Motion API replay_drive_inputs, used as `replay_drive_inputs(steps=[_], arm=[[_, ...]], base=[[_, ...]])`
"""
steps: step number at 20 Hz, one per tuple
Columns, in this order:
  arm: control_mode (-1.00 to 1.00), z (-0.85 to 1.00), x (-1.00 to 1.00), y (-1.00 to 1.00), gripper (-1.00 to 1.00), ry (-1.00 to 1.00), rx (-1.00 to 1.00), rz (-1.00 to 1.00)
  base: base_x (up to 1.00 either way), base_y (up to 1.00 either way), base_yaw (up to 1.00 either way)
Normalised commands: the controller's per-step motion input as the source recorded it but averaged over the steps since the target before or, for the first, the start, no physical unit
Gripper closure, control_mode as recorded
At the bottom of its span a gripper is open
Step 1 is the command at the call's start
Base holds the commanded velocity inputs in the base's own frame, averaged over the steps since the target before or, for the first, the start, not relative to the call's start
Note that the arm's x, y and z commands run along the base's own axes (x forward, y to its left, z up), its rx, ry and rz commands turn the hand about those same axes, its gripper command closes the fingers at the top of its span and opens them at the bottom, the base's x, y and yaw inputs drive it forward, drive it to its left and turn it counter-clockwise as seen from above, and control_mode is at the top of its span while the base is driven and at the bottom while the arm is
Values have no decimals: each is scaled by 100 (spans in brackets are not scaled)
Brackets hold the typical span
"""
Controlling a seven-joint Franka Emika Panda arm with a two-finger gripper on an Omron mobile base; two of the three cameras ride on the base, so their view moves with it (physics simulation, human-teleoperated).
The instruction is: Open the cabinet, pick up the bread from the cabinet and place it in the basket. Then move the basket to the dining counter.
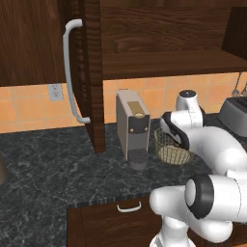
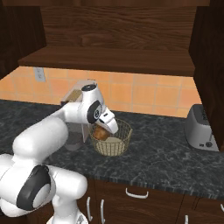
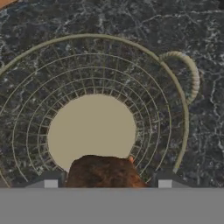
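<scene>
The end effector (image 3: 105, 186) points down into the basket, and its two dark fingers (image 3: 49, 180) stand apart with the small golden-brown bread with a rough crust (image 3: 103, 171) between them; it is open around the bread, with a gap at each side. In the right base view the bread (image 2: 101, 133) sits under the white hand, just inside the rim of the basket.

Directly below the end effector is the round basket of thin tan-gold wire mesh (image 3: 171, 83), with a pale flat bottom. This bottom is bare under the bread, and I cannot tell if the bread touches it. The basket (image 2: 119, 146) stands upright on the black speckled granite table (image 2: 162, 159). On the rim, to one side of the end effector, there is a small ribbed loop handle (image 3: 189, 70).

Just beside the basket, on the side of the arm, stands a beige and grey box-shaped coffee machine (image 1: 132, 126).

Farther to the other side of the end effector, well apart from the basket, a grey metal toaster (image 2: 200, 129) stands on the table.

Above and behind the end effector is the dark brown wood-grain wall cabinet (image 1: 159, 60). Its tall door (image 1: 91, 72) with a long curved silver-white bar handle (image 1: 70, 72) stands open, and the shelf (image 2: 109, 59) inside shows bare wood.
</scene>
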Motion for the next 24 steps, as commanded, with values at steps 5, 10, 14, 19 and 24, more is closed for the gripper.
replay_drive_inputs(steps=[5, 10, 14, 19, 24], arm=[[-100, -29, 45, -21, 100, 21, 0, 0], [-100, -34, 46, -20, 100, 19, 0, 0], [-100, -46, 36, -2, 100, 12, 0, 0], [-100, -33, 32, -3, 100, 3, 1, 1], [-100, -24, 7, 0, -100, 0, 1, 1]], base=[[0, 0, 0], [0, 0, 0], [0, 0, 0], [0, 0, 0], [0, 0, 0]])
